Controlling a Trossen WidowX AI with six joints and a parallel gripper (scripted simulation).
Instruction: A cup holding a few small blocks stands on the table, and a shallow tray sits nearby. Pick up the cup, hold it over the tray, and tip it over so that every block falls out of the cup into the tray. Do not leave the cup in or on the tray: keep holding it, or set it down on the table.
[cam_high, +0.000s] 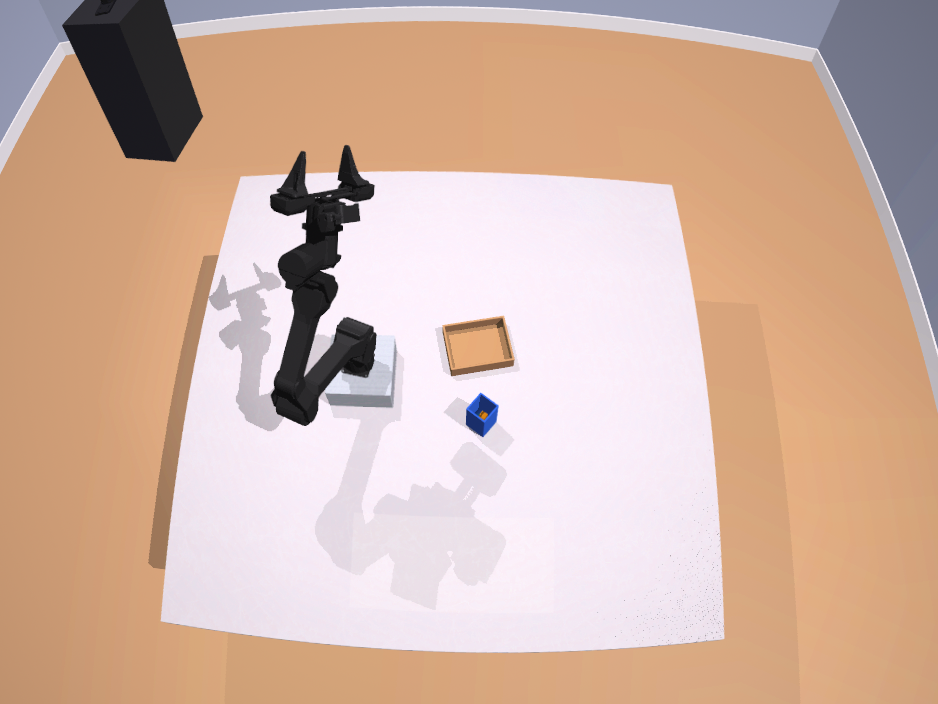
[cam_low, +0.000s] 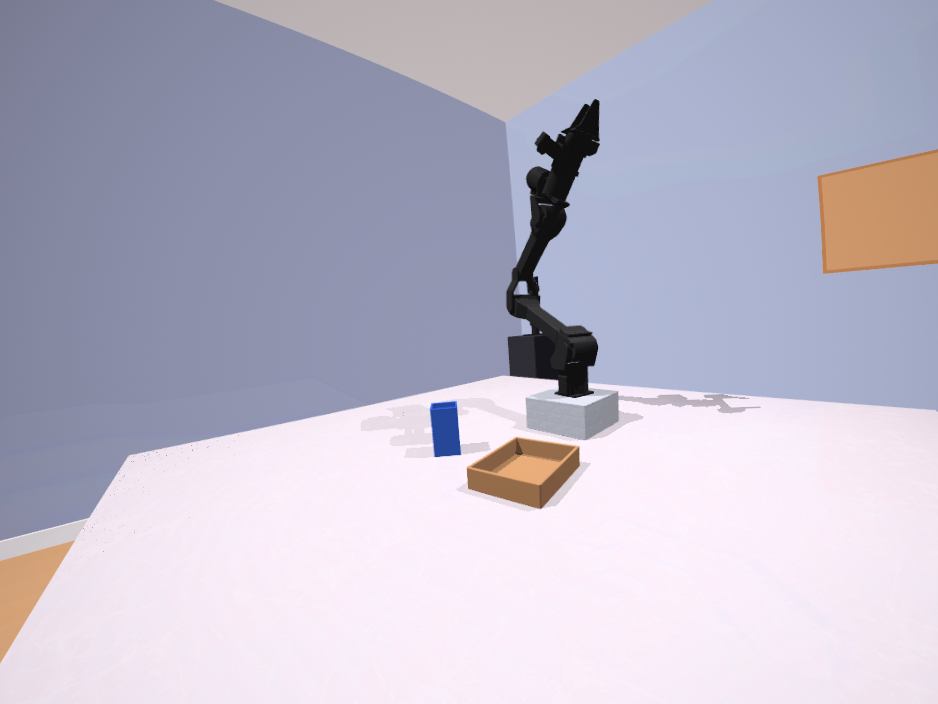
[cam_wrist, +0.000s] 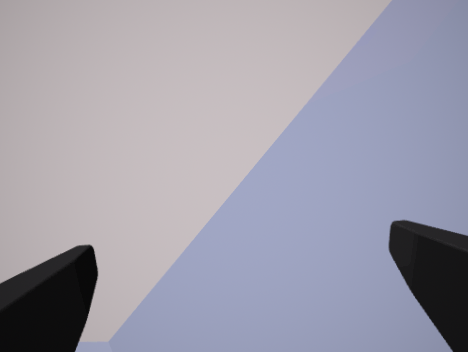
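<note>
High above the white tabletop (cam_high: 590, 303) (cam_low: 681, 545), at the raised end of the black jointed arm (cam_high: 306, 325) (cam_low: 537, 253), the black two-fingered gripper (cam_high: 325, 168) (cam_low: 590, 119) (cam_wrist: 246, 247) points upward, its two tapering jaws spread about as wide as they go, with nothing held between them. Beyond the fingertips, the wrist view takes in only the pale ceiling (cam_wrist: 165, 130) and blue-grey walls (cam_wrist: 325, 200). Below the gripper the arm bends at its elbow, then runs to its foot on a pale grey rectangular block (cam_high: 359, 397) (cam_low: 556, 418), which rests on the table. Well apart from the jaws, the tall blue square-sided cup (cam_high: 475, 425) (cam_low: 446, 431) stands upright on the table, open at the top. Small orange blocks (cam_high: 483, 415) show down inside it, too small to count. Near the cup, but not touching it, the shallow brown rectangular tray (cam_high: 478, 369) (cam_low: 503, 486) lies flat, its inside bare of blocks. Cup and tray are both apart from the grey block.
</note>
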